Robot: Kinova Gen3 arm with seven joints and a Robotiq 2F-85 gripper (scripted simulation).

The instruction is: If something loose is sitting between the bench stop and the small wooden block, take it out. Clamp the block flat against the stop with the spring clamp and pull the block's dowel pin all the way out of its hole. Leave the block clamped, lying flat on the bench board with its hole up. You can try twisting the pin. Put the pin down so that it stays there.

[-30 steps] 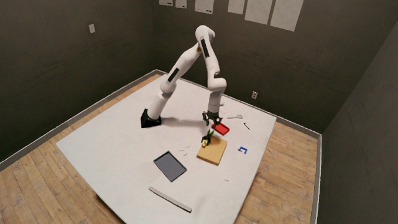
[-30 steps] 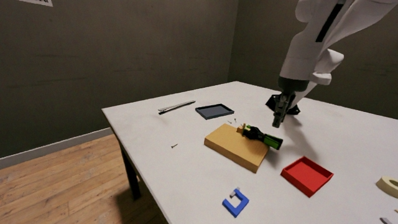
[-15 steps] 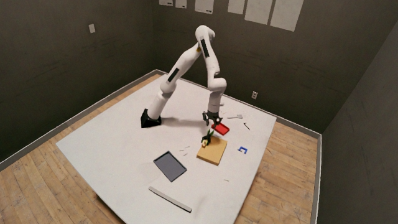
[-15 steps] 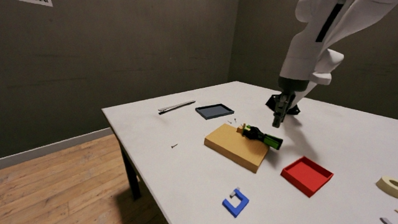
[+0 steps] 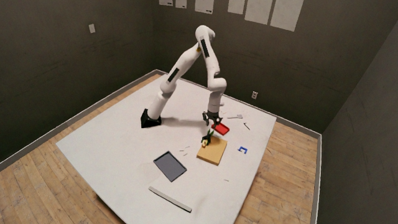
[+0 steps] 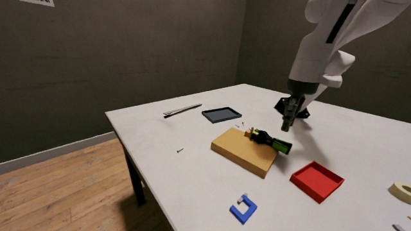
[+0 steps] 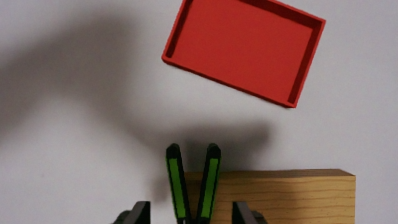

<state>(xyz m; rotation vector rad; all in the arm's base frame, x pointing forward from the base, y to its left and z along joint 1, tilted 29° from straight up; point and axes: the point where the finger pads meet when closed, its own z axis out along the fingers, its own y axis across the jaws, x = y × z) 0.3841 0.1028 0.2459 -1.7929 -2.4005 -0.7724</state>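
The tan bench board point(image 5: 214, 154) point(image 6: 239, 151) point(image 7: 300, 200) lies on the white table. The black and green spring clamp point(image 5: 208, 136) point(image 6: 270, 140) point(image 7: 193, 182) sits at the board's edge, its two handles sticking out over the table. Its jaws are at the small wooden block point(image 6: 248, 133) on the board's corner. I cannot make out the pin. My gripper point(image 5: 212, 121) point(image 6: 286, 127) point(image 7: 191, 218) is half open and empty. It hangs a little above the clamp's handles, which show between its fingertips in the wrist view.
A red tray point(image 5: 221, 129) point(image 6: 316, 181) point(image 7: 245, 50) lies just beyond the board. A grey tray point(image 5: 170, 165) point(image 6: 221, 114), a long grey bar point(image 5: 169, 199) point(image 6: 182, 108), a blue C-shaped piece point(image 5: 243, 148) point(image 6: 244, 209), a tape roll point(image 6: 401, 191) and small loose screws point(image 6: 180, 149) lie around the table.
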